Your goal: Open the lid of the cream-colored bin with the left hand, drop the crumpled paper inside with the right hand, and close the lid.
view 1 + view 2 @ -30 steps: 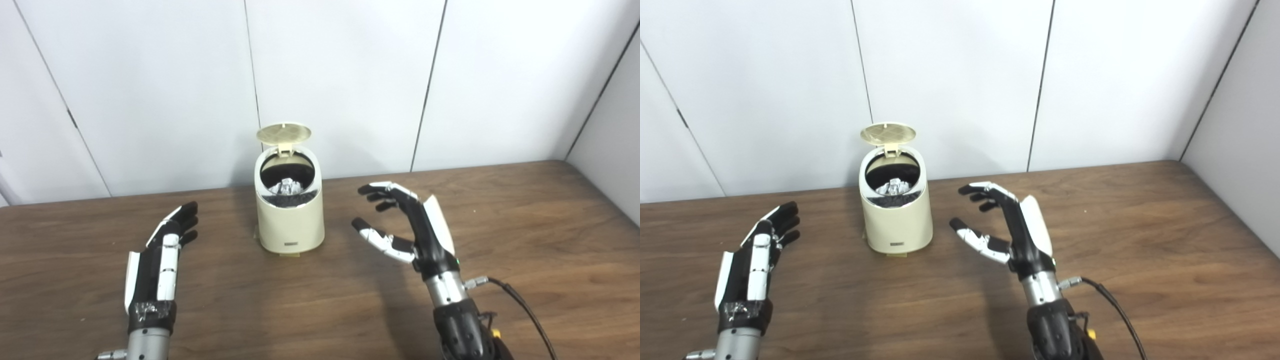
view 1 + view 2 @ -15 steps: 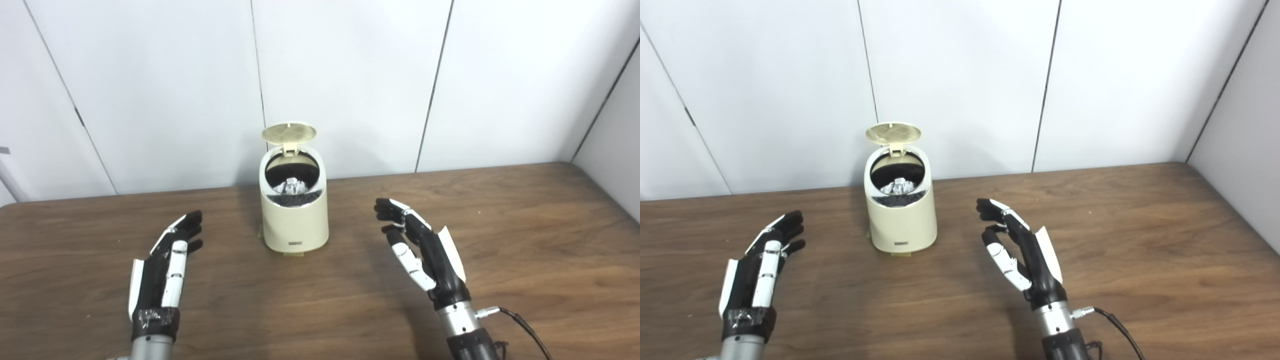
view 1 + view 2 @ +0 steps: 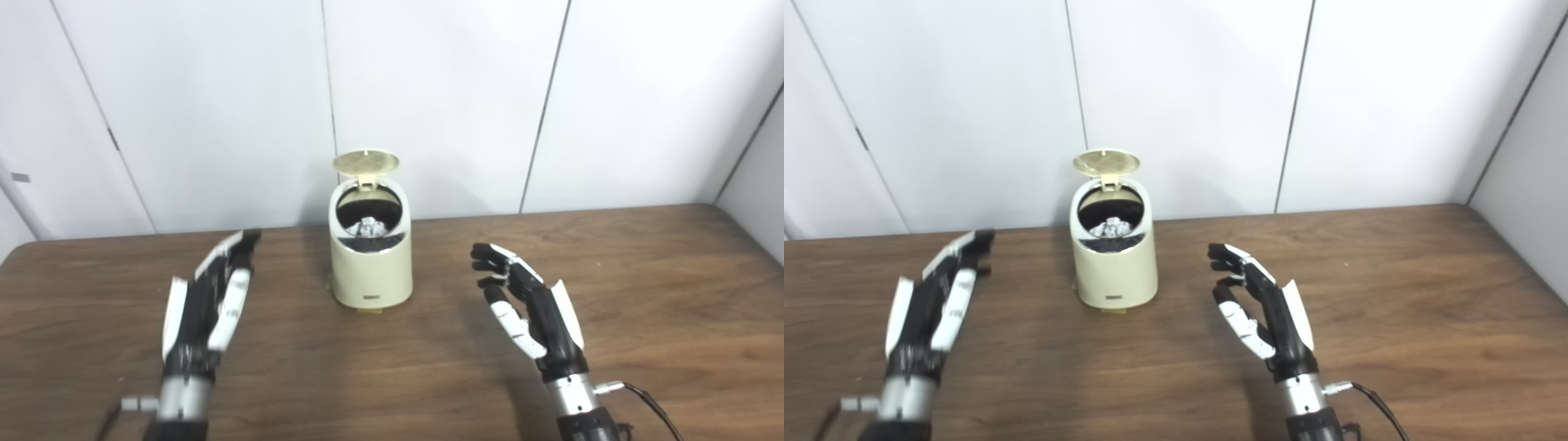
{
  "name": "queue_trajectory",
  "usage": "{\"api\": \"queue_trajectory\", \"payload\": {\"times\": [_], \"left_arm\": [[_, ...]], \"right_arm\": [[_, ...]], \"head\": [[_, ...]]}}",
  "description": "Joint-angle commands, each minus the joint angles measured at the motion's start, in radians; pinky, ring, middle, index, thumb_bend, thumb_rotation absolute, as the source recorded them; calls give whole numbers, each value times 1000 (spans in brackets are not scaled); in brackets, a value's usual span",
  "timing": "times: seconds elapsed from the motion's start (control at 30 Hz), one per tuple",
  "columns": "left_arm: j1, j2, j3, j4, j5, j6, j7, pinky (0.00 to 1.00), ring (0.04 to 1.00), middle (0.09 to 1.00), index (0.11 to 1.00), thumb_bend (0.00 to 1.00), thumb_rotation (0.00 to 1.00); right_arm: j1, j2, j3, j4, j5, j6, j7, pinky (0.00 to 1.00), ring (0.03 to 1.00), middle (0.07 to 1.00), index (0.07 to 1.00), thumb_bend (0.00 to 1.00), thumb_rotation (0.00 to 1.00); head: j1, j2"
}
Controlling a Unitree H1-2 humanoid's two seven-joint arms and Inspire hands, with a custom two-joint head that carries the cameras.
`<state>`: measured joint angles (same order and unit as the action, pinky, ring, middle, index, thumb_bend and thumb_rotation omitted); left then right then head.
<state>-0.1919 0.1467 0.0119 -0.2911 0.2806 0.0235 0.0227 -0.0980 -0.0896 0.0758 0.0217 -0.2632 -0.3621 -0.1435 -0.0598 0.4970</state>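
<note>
The cream-colored bin [image 3: 370, 263] stands near the back of the wooden table [image 3: 643, 275], its round lid [image 3: 365, 162] flipped up on the rear hinge. Crumpled paper [image 3: 368, 226] lies inside the dark opening. My left hand [image 3: 211, 300] hovers open to the left of the bin, fingers stretched forward, holding nothing, slightly blurred. My right hand [image 3: 530, 309] is open to the right of the bin, fingers loosely curled, palm turned toward the bin, empty. Neither hand touches the bin.
White wall panels [image 3: 429, 92] rise right behind the bin. A black cable [image 3: 649, 401] trails from my right wrist. The table's left corner [image 3: 12, 257] shows at the far left.
The camera has shifted, so the whole scene slid right. My right hand has pulled back from the bin. My left hand has lifted and moved forward. The lid stays up.
</note>
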Motion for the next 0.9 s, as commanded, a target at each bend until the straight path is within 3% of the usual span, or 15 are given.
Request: {"api": "queue_trajectory", "payload": {"times": [0.0,0.4,0.57,0.87], "left_arm": [[-106,16,-5,-44,33,5,-9,773,856,852,838,591,856],[-425,78,-51,-74,195,229,-105,730,829,830,807,702,908],[-518,95,-95,-79,242,334,-193,739,826,811,777,840,996],[-636,118,-144,-42,316,376,-245,663,796,813,771,924,1000]], "right_arm": [[-7,12,-2,16,-27,-17,-12,641,747,771,776,241,855],[-6,18,-8,53,-20,-27,-12,639,744,776,776,223,799],[-5,14,-3,56,-42,-28,-16,639,740,772,775,226,846],[-2,11,-3,61,-50,-29,-16,642,742,769,769,209,821]], "head": [[1,0],[9,1],[13,-1],[21,-4]]}}
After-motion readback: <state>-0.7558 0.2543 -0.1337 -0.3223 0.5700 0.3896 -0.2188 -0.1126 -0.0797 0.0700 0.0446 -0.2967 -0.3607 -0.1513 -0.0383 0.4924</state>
